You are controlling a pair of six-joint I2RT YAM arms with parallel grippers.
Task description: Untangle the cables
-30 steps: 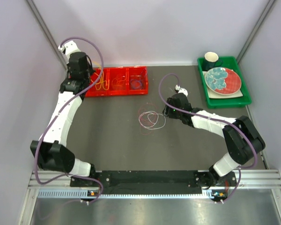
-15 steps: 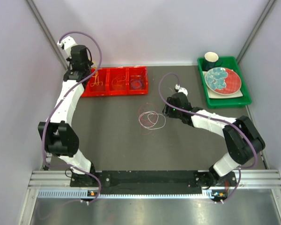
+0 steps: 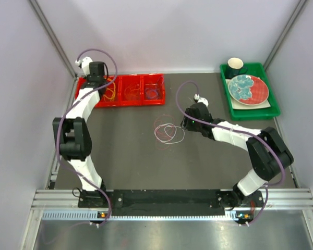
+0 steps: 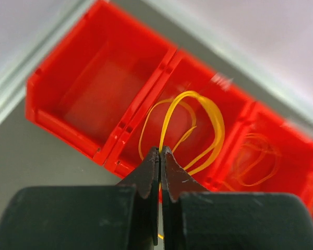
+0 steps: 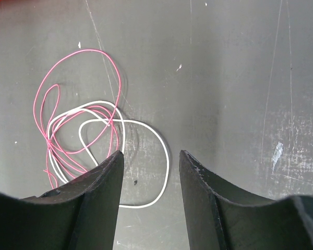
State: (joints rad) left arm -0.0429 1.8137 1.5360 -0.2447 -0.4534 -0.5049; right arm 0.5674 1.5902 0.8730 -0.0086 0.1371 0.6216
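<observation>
My left gripper (image 4: 160, 152) is shut on the yellow cable (image 4: 215, 119), whose loop hangs over the second compartment of the red tray (image 4: 68, 127). In the top view this gripper (image 3: 97, 79) is above the tray's left end (image 3: 88, 101), with the yellow cable (image 3: 111, 92) beside it. An orange cable (image 4: 256, 157) lies in the following compartment. The red cable (image 5: 101, 54) and the white cable (image 5: 167, 156) lie tangled on the dark table (image 3: 168, 133). My right gripper (image 5: 151, 156) is open and empty just above the white loop, at the tangle's right side (image 3: 186, 123).
The red tray's right compartment holds a purple cable (image 3: 153, 92). A green tray (image 3: 271, 110) with a dark cup (image 3: 235, 66) and a red-and-teal plate (image 3: 248, 88) stands at the back right. Grey walls close the back and sides.
The left arm has folded up, its elbow moving up and right, and its gripper has come down lower above the red tray with the yellow cable. The right arm has barely moved.
</observation>
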